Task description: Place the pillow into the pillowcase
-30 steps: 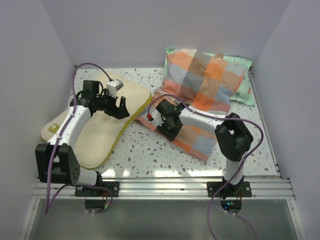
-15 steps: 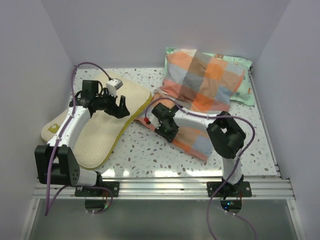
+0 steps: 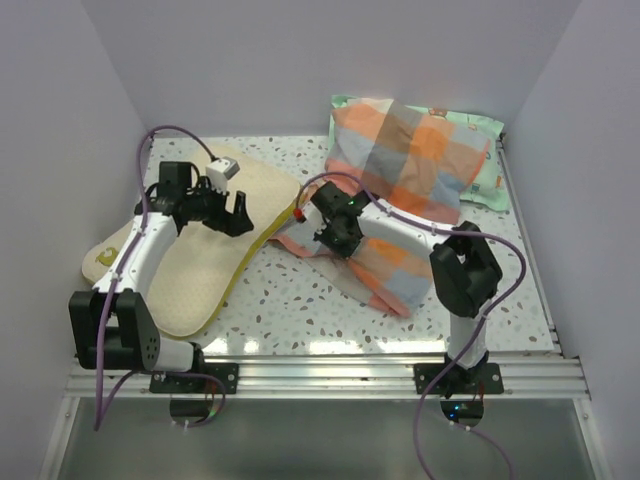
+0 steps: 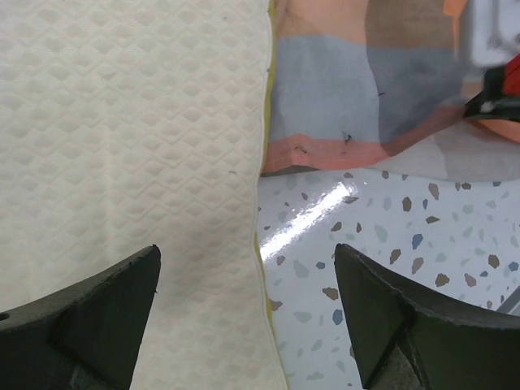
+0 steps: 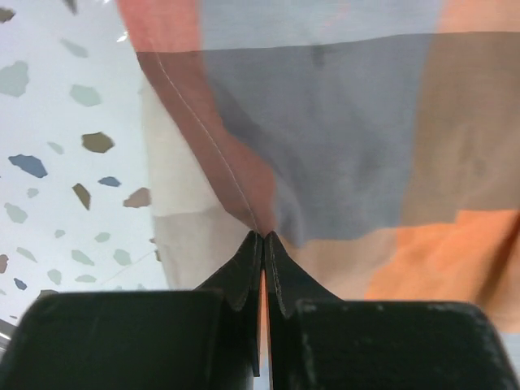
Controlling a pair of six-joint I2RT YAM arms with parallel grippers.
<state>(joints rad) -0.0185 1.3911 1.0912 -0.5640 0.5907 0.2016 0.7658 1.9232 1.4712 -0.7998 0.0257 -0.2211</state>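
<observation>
The cream quilted pillow (image 3: 190, 265) lies flat at the left, its yellow edge toward the middle of the table. My left gripper (image 3: 232, 220) hovers open above that edge; in the left wrist view its jaws (image 4: 246, 252) straddle the pillow (image 4: 130, 146) rim and the bare table. The plaid pillowcase (image 3: 405, 175) stretches from the back right down to the front centre. My right gripper (image 3: 338, 243) is shut on the near left edge of it. The right wrist view shows the fingertips (image 5: 264, 237) pinching a fold of the pillowcase (image 5: 349, 138).
A mint-green cartoon-print pillow (image 3: 482, 150) lies under the pillowcase at the back right. Speckled tabletop (image 3: 300, 300) shows between pillow and pillowcase. Walls enclose the left, back and right sides. A red part of the right arm (image 4: 504, 89) shows in the left wrist view.
My right gripper has closed on the pillowcase edge and moved back and up, drawing the fabric with it. My left gripper has shifted slightly left and back, still open.
</observation>
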